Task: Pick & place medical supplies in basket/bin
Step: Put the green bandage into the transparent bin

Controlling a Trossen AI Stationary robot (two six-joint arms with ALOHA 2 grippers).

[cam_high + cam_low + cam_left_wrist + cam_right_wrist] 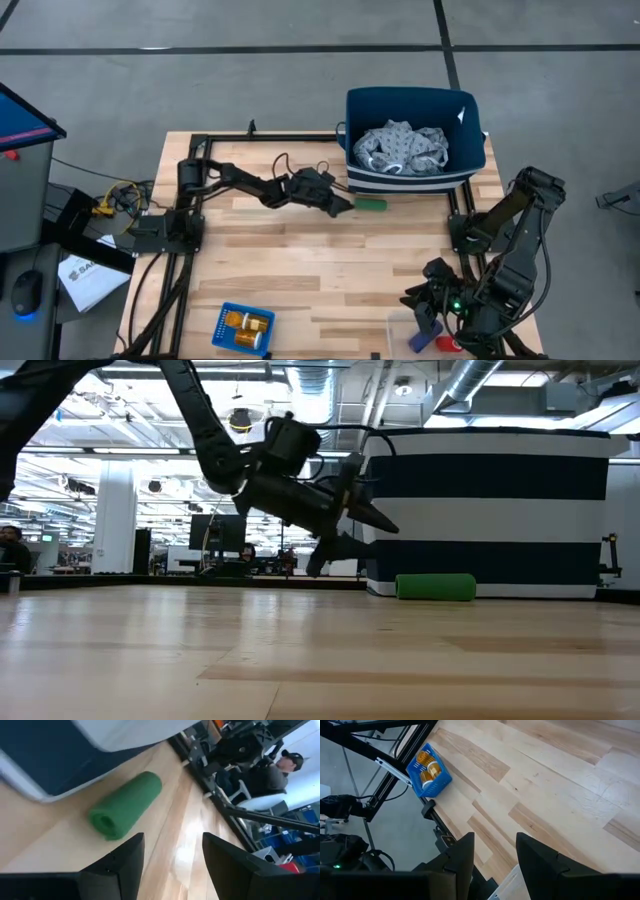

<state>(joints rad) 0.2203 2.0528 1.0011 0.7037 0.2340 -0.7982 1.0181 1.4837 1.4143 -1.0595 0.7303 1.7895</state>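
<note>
High view: left gripper (348, 205) reaches across the pale wooden surface (300, 260) toward a short green cylinder (373, 205) lying just beside the front wall of the large navy bin with white stripes (415, 180) at the far right corner; grey patterned cloth garment (405, 148) sits inside the bin. Small bright blue perforated basket (243, 328) with three orange pill bottles (248, 327) at the near edge, left side. Right gripper (428, 322) waits at the near right corner. Low view: left gripper above the surface, fingers spread, cylinder on the surface against the bin. Left wrist view: spread fingers (122, 862), nothing between, cylinder just ahead. Right wrist view: fingers (462, 855) apart, empty.
</note>
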